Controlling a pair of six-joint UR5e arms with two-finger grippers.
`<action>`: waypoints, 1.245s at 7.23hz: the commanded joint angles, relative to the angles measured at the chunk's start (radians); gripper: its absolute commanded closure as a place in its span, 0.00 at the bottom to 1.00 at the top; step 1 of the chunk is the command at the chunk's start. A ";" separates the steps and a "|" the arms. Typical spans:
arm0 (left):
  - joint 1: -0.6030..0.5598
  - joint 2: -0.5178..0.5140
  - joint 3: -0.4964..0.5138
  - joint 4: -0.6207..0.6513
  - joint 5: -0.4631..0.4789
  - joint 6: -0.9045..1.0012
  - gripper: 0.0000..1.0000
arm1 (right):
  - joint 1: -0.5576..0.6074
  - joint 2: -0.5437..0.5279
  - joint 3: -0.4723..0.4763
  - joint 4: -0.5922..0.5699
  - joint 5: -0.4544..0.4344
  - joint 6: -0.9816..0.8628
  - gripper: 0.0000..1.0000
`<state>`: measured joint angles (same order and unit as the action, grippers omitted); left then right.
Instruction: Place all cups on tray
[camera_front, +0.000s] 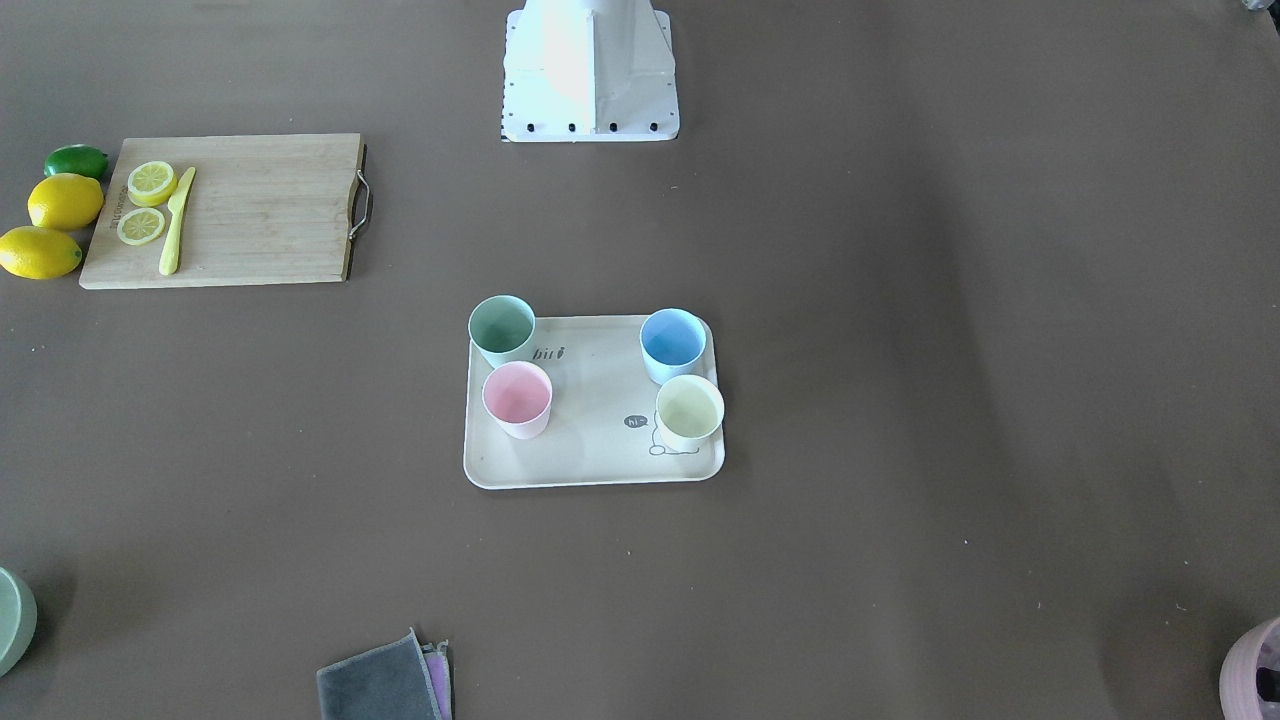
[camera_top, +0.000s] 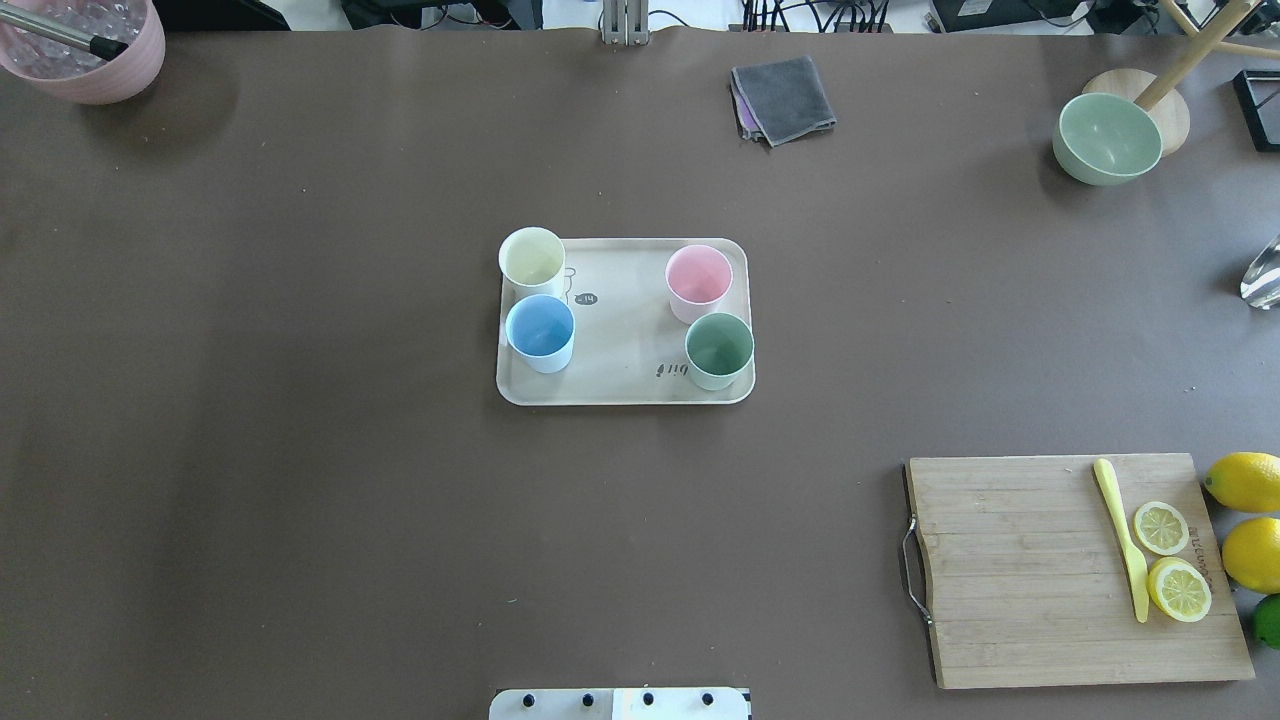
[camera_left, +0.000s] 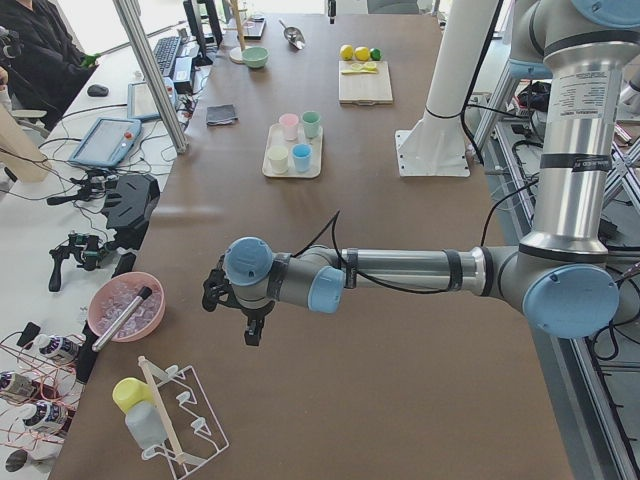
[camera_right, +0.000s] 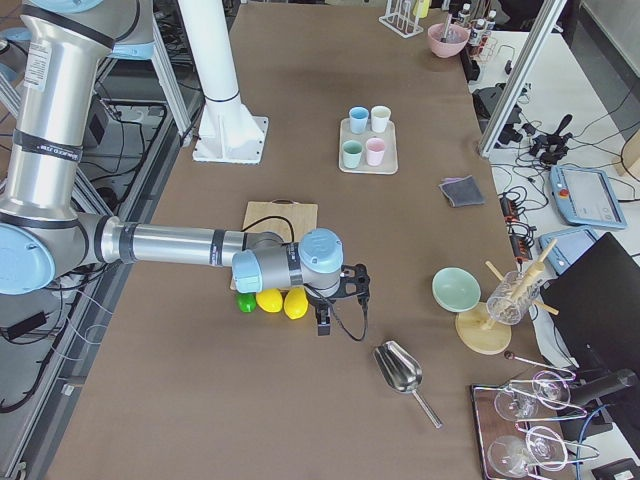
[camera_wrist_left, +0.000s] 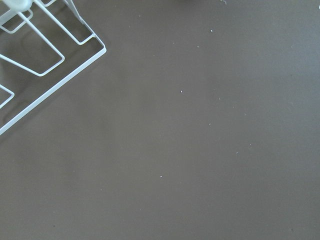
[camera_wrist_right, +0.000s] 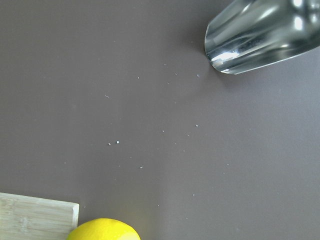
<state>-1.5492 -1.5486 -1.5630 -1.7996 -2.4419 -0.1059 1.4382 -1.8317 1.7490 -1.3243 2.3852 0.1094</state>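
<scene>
Evidently the job looks finished: all four cups stand upright, mouths up, on the tray (camera_top: 625, 320) at mid-bench. The yellow cup (camera_top: 532, 260) and the blue cup (camera_top: 540, 331) are close together at the tray's left end. The pink cup (camera_top: 699, 280) and the green cup (camera_top: 719, 349) are paired at its right end, with the printed middle bare between the pairs. That split probably reflects which arm served which side, since each pair sits at the end nearer one arm. It also keeps the pairs well apart, so a cup set down at one end would not knock those at the other. No cup stands on the bare bench. Both arms hang well away from the tray, still moving, so the cameras see it unblocked. The left fingers (camera_left: 220, 295) hover near the wire rack (camera_wrist_left: 45, 65) at one end of the bench. The right fingers (camera_right: 322, 307) hover between a lemon (camera_wrist_right: 104, 229) and a metal scoop (camera_wrist_right: 265, 32) at the other end. They show only in the side views, but both pairs are spread wide open. Nothing appears to be carried.
</scene>
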 joint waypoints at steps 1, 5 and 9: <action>-0.006 0.074 -0.005 -0.004 0.055 0.067 0.02 | 0.013 -0.009 -0.034 -0.001 0.003 -0.005 0.00; -0.003 0.056 0.027 0.002 0.093 0.069 0.02 | 0.014 -0.011 -0.036 -0.001 0.014 -0.004 0.00; -0.003 0.056 0.029 0.002 0.089 0.068 0.02 | 0.021 0.012 -0.051 -0.006 0.022 0.007 0.00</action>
<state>-1.5522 -1.4931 -1.5318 -1.7978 -2.3508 -0.0383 1.4586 -1.8405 1.7001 -1.3256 2.4064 0.1083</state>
